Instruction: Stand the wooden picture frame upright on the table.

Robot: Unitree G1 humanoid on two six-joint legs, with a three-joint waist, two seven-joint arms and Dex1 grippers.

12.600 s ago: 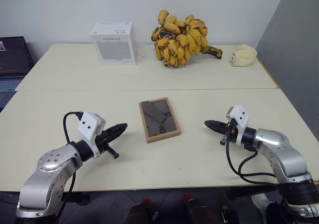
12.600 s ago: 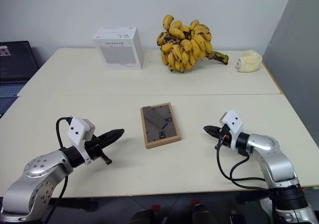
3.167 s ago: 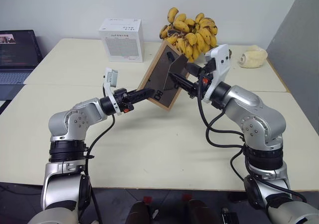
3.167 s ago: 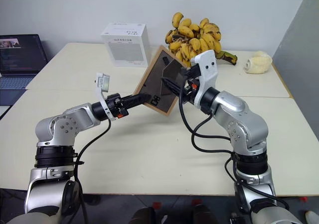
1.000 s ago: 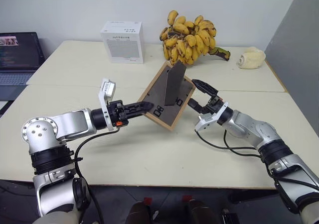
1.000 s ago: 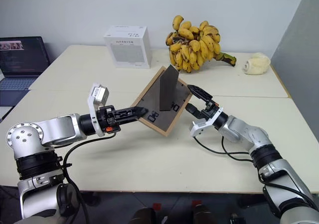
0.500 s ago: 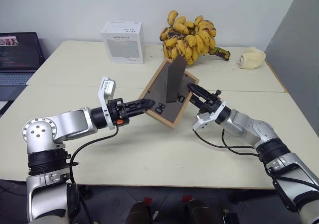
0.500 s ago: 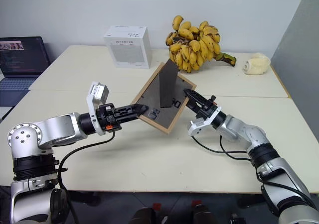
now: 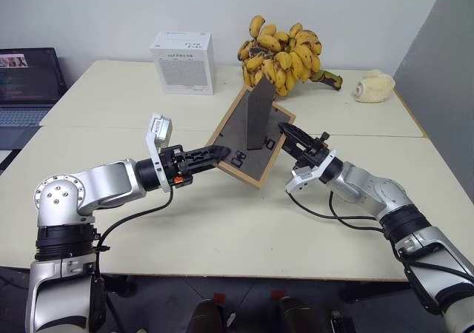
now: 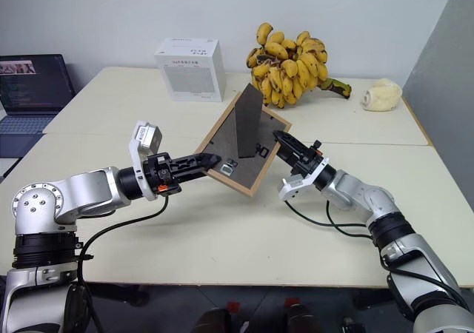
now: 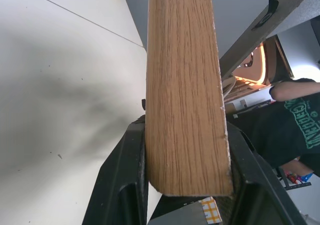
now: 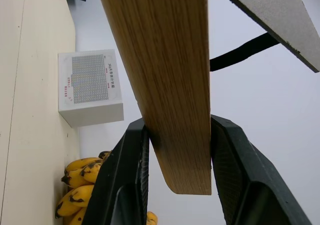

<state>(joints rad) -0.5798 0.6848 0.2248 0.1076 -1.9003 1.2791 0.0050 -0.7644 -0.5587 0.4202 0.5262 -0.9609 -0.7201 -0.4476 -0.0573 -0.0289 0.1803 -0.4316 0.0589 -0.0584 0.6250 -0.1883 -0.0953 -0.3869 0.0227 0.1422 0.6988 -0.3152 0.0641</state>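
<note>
Both arms reach in toward the middle. The left gripper (image 9: 216, 153) and right gripper (image 9: 286, 131) are each clamped on opposite edges of the small light-wood picture frame (image 9: 250, 135), held tilted between them.

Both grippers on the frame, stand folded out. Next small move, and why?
Probably open the left gripper and let go of the frame, while the right keeps holding it up. The picture frame hangs tilted above the tabletop, the left gripper clamping its left edge, the right gripper its right edge. The stand already juts from the back, so the right gripper's hold looks like enough for now.
</note>
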